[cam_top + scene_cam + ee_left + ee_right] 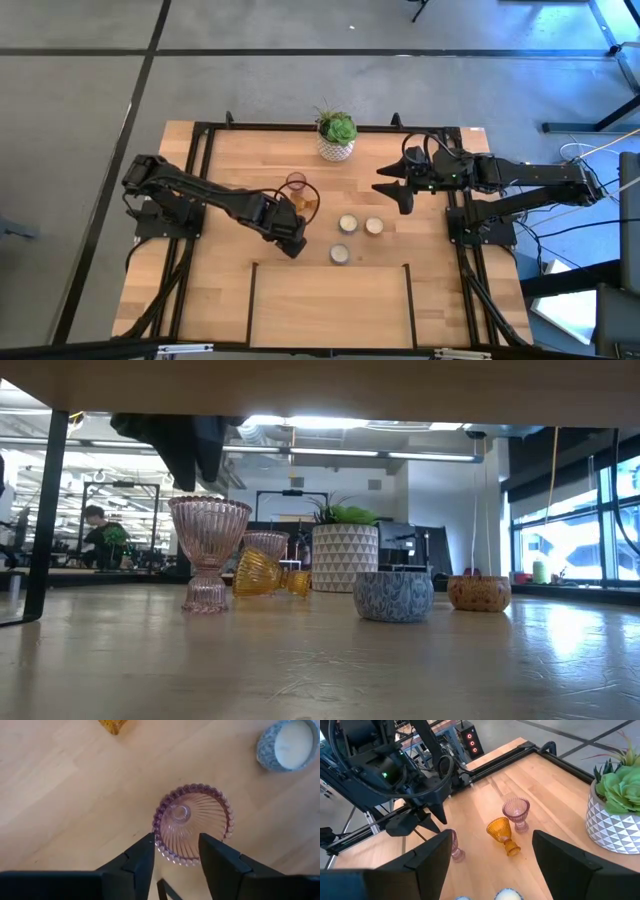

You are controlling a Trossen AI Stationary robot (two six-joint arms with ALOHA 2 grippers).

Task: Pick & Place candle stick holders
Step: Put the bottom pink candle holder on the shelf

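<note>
Pink ribbed glass candle holder (192, 822) stands upright on the wood table (300, 300) just under the left gripper (176, 851), fingers spread and released; right gripper (490, 862) hangs open near the potted plant (337, 135); destination unclear, others left

The table (300, 300) is pale blond wood with a black frame. The near pink holder (194, 824) is purplish-pink ribbed glass; the far pink holder (516, 812) shows the same tint. The amber holder (503, 835) is honey-gold glass, also ribbed. One cream holder (394, 596) wears a blue-grey swirled pattern outside and cream-white inside — another (479, 593) looks orange-red and mottled. The plant (337, 127) is bright green, in a pot (615, 827) of white with dark triangle lines. Both arms are black.
</note>
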